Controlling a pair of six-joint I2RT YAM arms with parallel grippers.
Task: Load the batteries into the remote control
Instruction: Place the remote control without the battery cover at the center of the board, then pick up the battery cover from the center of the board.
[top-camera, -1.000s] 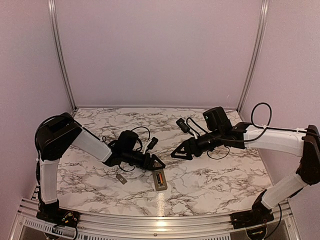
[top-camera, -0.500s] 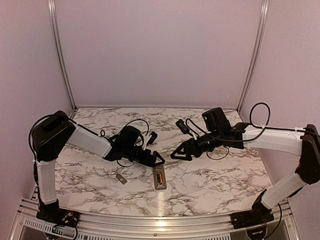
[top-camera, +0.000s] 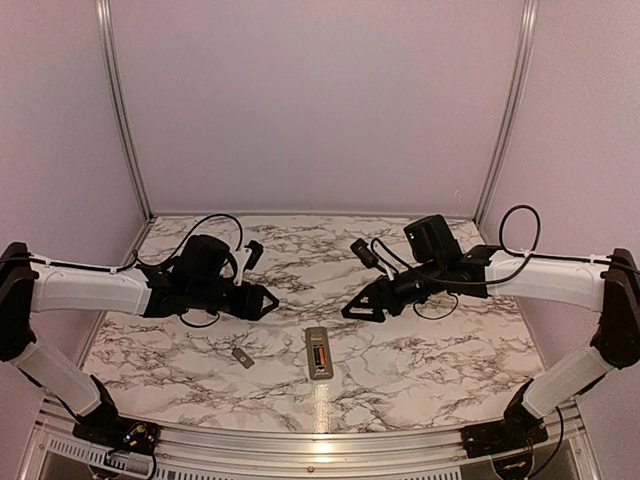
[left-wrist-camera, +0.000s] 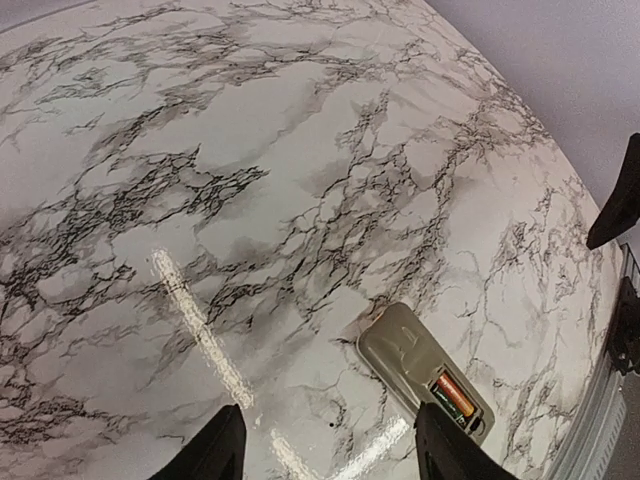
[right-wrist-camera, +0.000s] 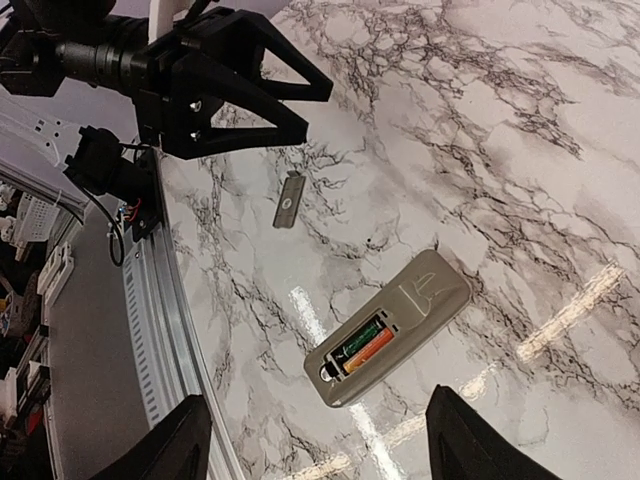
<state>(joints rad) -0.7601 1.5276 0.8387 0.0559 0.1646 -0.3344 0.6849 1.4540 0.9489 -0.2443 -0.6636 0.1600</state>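
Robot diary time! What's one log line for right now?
remote: back up | batteries: both inside remote | cover: off, left of remote | left gripper: open, empty | right gripper: open, empty

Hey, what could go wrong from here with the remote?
The batteries sit in the remote with its recess uncovered; a bump could knock them out. The cover lies flat on the table, thin and likely hard for the left gripper to pick up.

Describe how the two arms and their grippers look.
The left arm and right arm have white tubular links and black joints. The left gripper and right gripper are black and triangular in outline. Thin black cables loop near each wrist.
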